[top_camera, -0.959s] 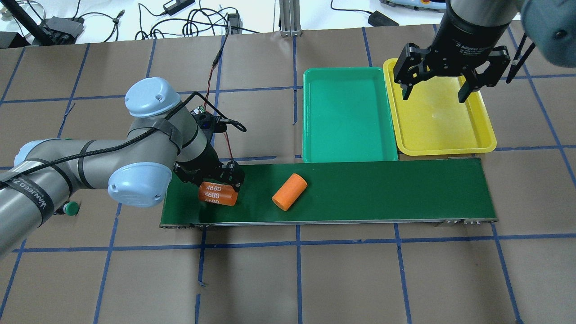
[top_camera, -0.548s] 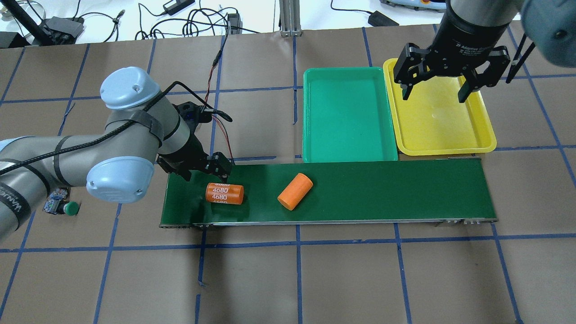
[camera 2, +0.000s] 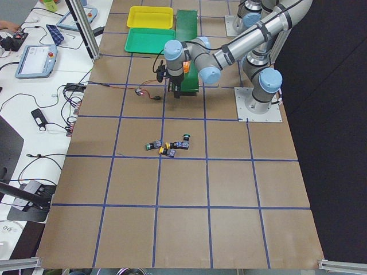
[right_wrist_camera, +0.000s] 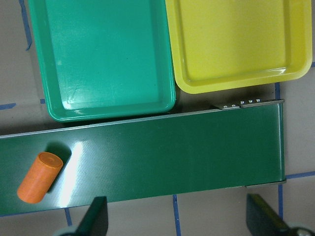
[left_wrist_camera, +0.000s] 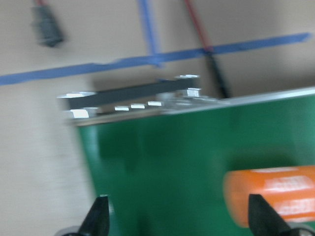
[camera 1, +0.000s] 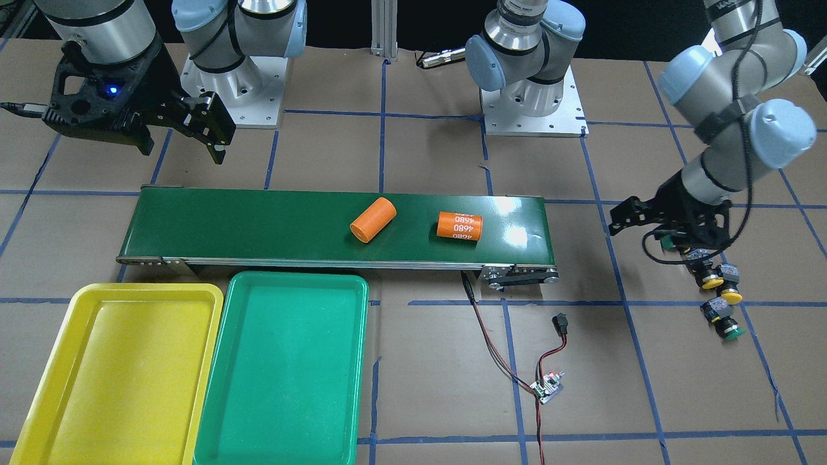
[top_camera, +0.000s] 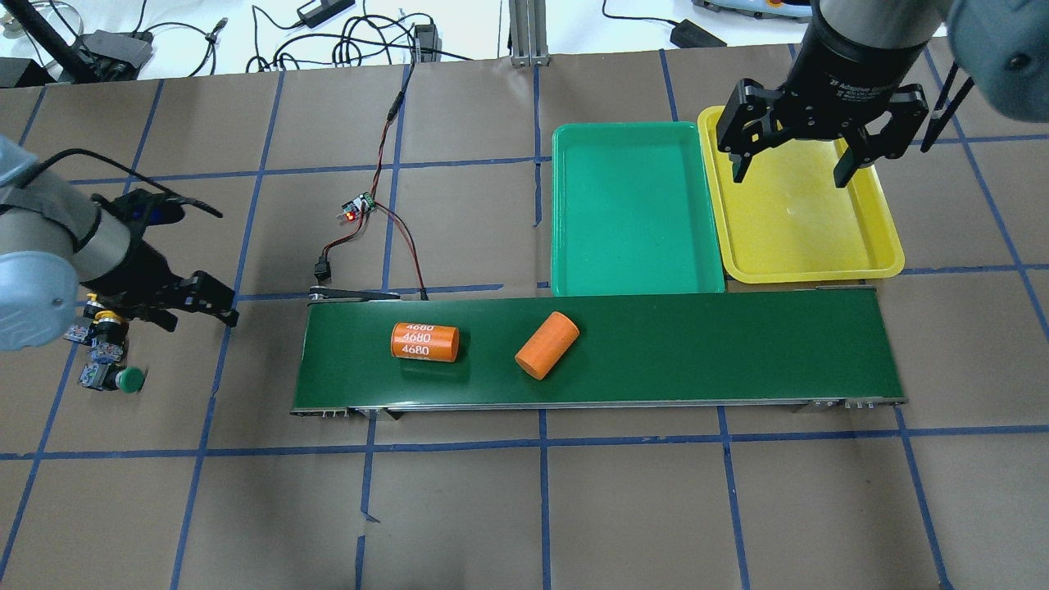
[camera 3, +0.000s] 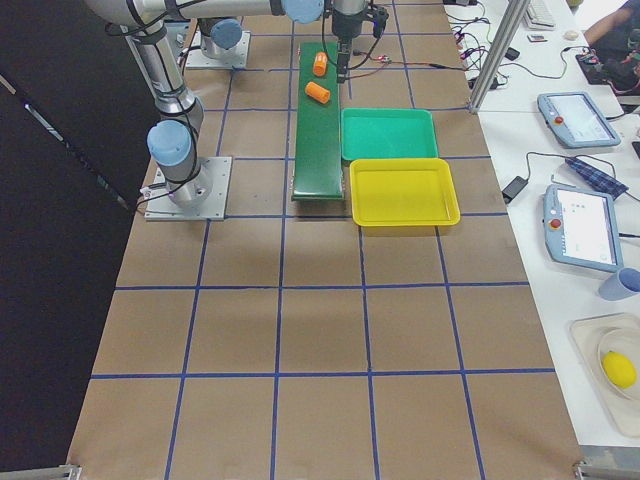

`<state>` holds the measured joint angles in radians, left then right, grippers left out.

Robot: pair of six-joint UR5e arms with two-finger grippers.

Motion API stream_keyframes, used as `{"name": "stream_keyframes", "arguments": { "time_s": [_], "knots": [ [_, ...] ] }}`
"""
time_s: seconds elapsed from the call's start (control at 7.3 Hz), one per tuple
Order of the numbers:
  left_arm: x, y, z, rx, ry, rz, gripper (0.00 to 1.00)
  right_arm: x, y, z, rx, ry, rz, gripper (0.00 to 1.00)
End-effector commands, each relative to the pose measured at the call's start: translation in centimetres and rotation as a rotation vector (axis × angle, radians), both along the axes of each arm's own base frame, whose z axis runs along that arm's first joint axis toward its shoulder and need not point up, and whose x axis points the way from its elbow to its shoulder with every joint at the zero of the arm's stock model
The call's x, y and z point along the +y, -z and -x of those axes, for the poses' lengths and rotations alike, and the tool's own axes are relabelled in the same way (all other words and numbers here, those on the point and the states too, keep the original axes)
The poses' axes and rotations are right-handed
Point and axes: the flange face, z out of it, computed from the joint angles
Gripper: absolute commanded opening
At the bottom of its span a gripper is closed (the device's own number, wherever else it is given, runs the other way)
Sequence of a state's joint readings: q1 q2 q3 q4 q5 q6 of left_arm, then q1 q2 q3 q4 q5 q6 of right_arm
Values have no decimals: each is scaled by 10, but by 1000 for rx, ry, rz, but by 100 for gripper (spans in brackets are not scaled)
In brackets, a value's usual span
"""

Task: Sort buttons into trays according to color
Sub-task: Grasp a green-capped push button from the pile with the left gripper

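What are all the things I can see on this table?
Small push buttons, round caps on black-and-grey bodies: four, two yellow-capped, two green-capped; clustered on the table past one belt end.
Shallow yellow plastic tray: one, yellow; beside the belt's other end.
Shallow green plastic tray: one, green; next to the yellow one.
Long conveyor belt: one, dark green; mid-table.
Orange cylinders: two, one plain, one printed 4680; lying on the belt.
Small circuit board with red and black wires: one; near the belt.
Table: one, brown paper with blue tape grid.
Robot arms: two, grey with pale-blue joints.
Left claw: one, black, open; near the buttons.
Right claw: one, black, open; raised near the trays.
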<state>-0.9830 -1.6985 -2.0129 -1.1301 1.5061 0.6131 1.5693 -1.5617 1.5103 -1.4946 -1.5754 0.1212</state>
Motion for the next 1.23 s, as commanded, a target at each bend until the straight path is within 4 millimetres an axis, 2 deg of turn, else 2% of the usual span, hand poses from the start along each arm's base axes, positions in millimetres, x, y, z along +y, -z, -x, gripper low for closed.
{"name": "stream_keyframes", "arguments": {
  "time_s": [0.0, 0.14, 0.27, 0.41, 0.69, 0.96, 1.1],
  "knots": [
    [15, 21, -103, -34, 40, 3, 100, 0, 0, 0, 0, 0, 0, 100],
    [30, 39, -139, 0, 21, -11, 100, 0, 0, 0, 0, 0, 0, 100],
    [37, 55, -144, 23, 14, -23, 100, 0, -1, 0, 0, 0, 2, 100],
    [34, 57, -150, 4, 28, -5, 100, 0, -1, 0, 0, 0, 2, 100],
    [34, 70, -151, 22, 14, -20, 100, 0, 0, 0, 0, 0, 0, 100],
    [35, 70, -149, 34, 12, -25, 100, 0, 0, 0, 0, 0, -1, 100],
    [34, 79, -150, 41, 27, -28, 100, 1, 0, 0, 0, 0, 0, 100]
  ]
}}
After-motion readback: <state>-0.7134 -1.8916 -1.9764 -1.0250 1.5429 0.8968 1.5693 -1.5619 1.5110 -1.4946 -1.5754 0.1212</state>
